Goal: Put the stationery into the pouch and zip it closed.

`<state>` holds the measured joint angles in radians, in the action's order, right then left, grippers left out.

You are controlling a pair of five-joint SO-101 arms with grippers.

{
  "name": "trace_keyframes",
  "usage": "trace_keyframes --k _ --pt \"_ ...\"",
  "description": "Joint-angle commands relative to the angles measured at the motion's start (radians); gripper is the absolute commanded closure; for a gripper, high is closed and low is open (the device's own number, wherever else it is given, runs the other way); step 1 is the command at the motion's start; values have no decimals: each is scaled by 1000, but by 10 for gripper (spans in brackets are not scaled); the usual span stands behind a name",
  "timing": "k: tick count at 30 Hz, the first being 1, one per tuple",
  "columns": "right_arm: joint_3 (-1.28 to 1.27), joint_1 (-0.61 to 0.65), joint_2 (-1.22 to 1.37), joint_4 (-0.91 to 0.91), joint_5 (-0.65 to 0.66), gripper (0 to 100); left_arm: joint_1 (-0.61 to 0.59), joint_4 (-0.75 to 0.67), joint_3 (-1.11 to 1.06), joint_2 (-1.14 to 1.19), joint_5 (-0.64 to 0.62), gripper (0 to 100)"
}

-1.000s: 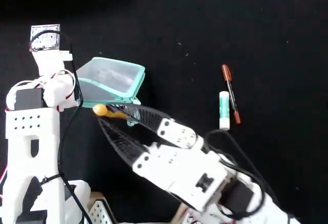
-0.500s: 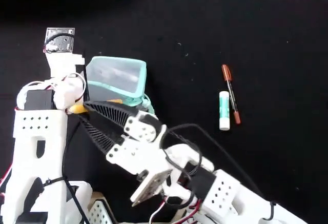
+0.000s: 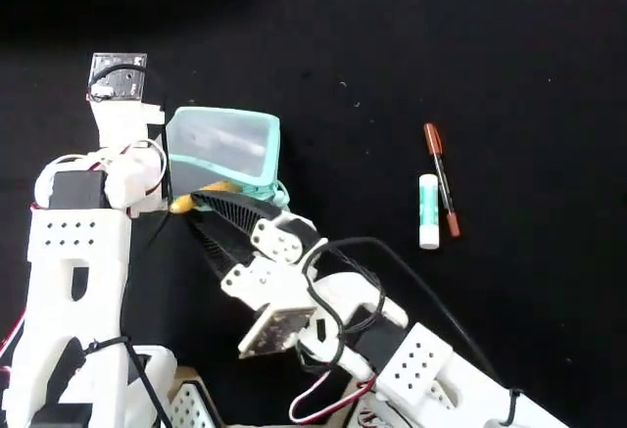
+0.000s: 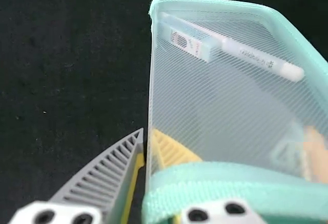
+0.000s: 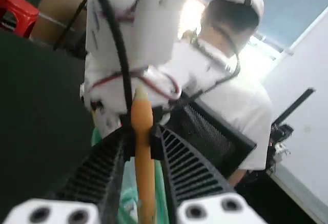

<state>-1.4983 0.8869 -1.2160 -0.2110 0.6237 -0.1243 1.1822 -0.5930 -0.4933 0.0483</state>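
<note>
Right gripper [image 5: 141, 131]: clamped on pencil [image 5: 142, 152], by pouch [image 3: 221, 144] mouth.
Left gripper [image 4: 147, 143]: pinching pouch edge.
Advice: angle tip inside the opening before releasing.

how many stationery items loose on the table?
2: red pen and glue stick, side by side right of the pouch. Orange pencil is in the right gripper. Some may be hidden.

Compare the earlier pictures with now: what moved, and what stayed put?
The right arm's fingers, shut on the slim orange pencil, rolled over and swung left, then eased back to the translucent mint-green mesh pouch. The left arm shifted the pouch slightly right. The red-brown marker and white glue stick stayed put.
</note>
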Motion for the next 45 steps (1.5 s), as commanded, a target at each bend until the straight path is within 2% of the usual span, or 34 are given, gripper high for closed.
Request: trace_keyframes --k 1,5,8,10,13,15,22,25,28,31,34,36,38,42,45 --pt "-36 -18 -4 -18 6 986 -4 2 -62 31 21 969" --pt "-61 -61 -4 -12 -8 986 -5 2 -62 31 21 970" --pt "-24 -130 -4 71 -138 985 -5 2 -64 31 21 970" --pt "56 -170 -4 247 -207 945 -5 0 -64 31 21 970" --pt "242 -184 -4 631 -298 808 -5 0 -64 31 23 970" --pt "375 -183 -4 847 -387 753 -5 0 -64 31 23 970" --pt "794 -92 -5 1278 -422 748 -5 0 -65 31 23 970" --pt "918 -155 -5 1373 -422 748 -5 0 -65 31 23 970" --pt "946 -359 -4 1390 -430 756 -5 0 -65 31 23 970" --pt "871 -569 13 1389 -430 858 -7 2 -61 23 18 970" --pt "720 -710 54 1384 -430 963 -35 3 -45 20 18 970" --pt "605 -784 96 1341 -430 975 -50 23 -21 23 20 970" --pt "486 -833 142 1249 -434 953 -54 60 16 28 17 970" --pt "245 -878 191 919 -560 912 -50 183 159 29 15 970" --pt "110 -927 174 717 -569 918 -50 265 309 31 20 970"
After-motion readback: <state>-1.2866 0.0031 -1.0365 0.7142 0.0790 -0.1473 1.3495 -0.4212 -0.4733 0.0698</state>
